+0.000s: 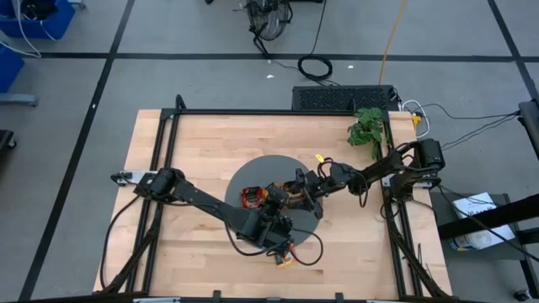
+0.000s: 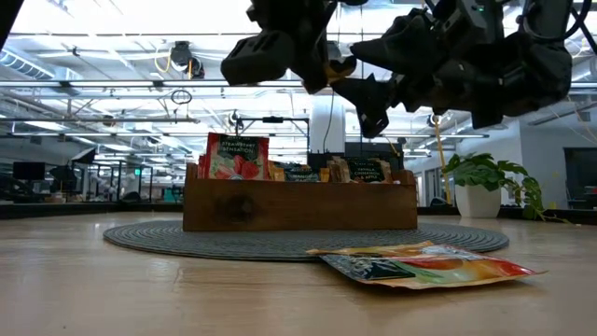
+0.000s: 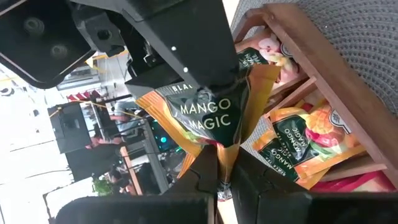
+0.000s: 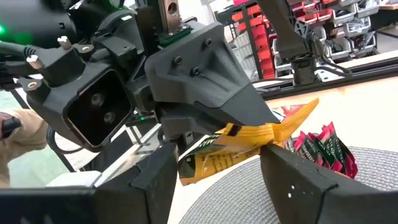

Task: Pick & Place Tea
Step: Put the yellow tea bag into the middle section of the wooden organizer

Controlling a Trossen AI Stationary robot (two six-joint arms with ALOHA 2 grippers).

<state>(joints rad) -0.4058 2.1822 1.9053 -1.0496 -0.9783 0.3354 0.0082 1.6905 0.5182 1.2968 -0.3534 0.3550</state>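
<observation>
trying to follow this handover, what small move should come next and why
Probably the right gripper closes on the orange Mango Magic packet: the left gripper is shut on it above the wooden tray, and the right's open fingers flank it.

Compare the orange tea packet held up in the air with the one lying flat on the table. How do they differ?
1. The held packet is pinched in the left claw above the wooden tray; the table packet lies loose on the wood, beside the round mat.
2. The held packet is creased and bent; the table packet lies flat.
3. The held packet sits between the right claw's open fingers; nothing touches the table packet.

Both are orange-yellow tea packets.
</observation>
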